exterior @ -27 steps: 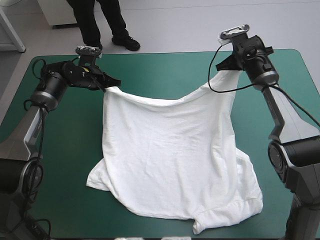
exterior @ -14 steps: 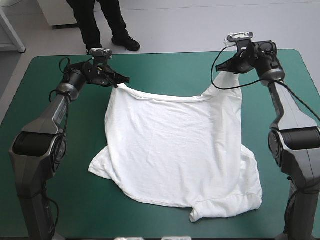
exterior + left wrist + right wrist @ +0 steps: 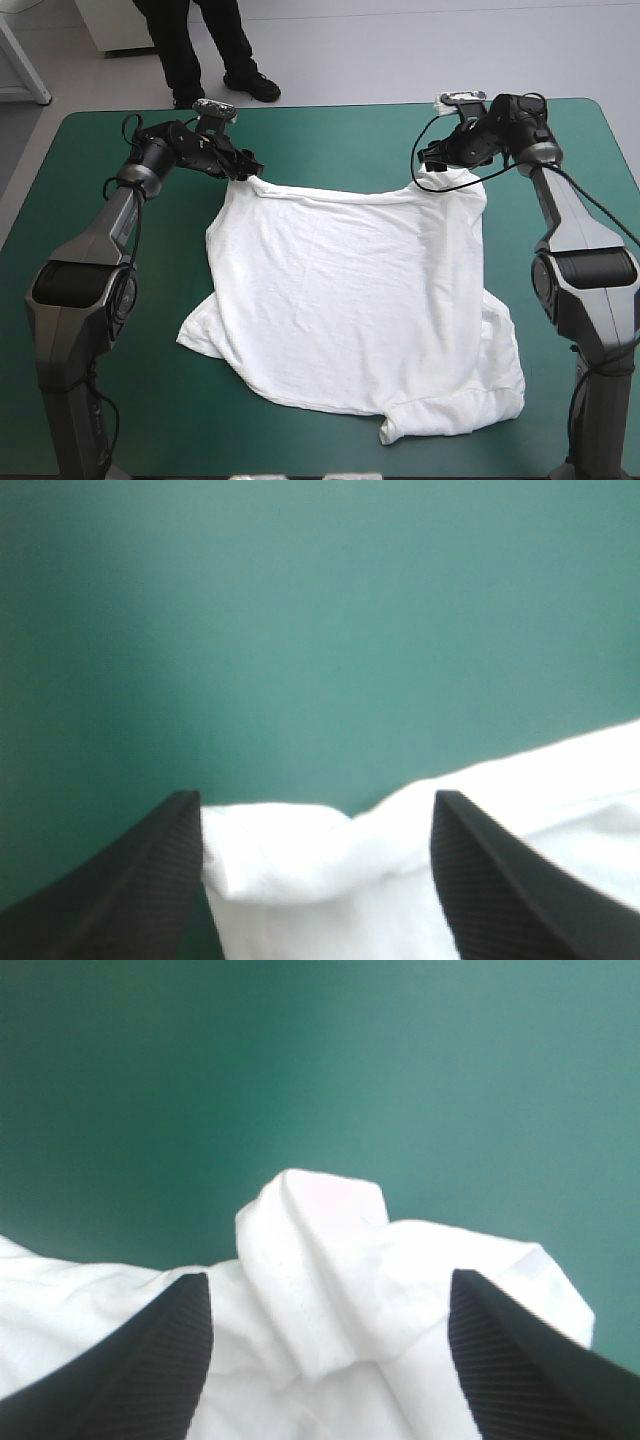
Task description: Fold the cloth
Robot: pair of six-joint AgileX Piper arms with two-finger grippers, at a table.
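Across the table (image 3: 120, 400), T-shirt (image 3: 350, 300) lies spread; left tool (image 3: 316, 798), right tool (image 3: 330, 1276) parted

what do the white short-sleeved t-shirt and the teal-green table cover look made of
White short-sleeved T-shirt: likely thin knit, cotton-like, matte; it drapes in soft folds and wrinkles. Teal-green table cover: smooth, matte sheet, perhaps a mat or coated cloth; no weave or gloss shows.

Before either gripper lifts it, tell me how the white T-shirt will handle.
Probably floppy: the T-shirt lies rumpled on the teal-green cover, with a soft bunched fold inside the open right gripper. Likely light and thin, judging by the fine creases across it. Pushed, it should bunch up rather than slide whole, as its wrinkled near hem suggests.
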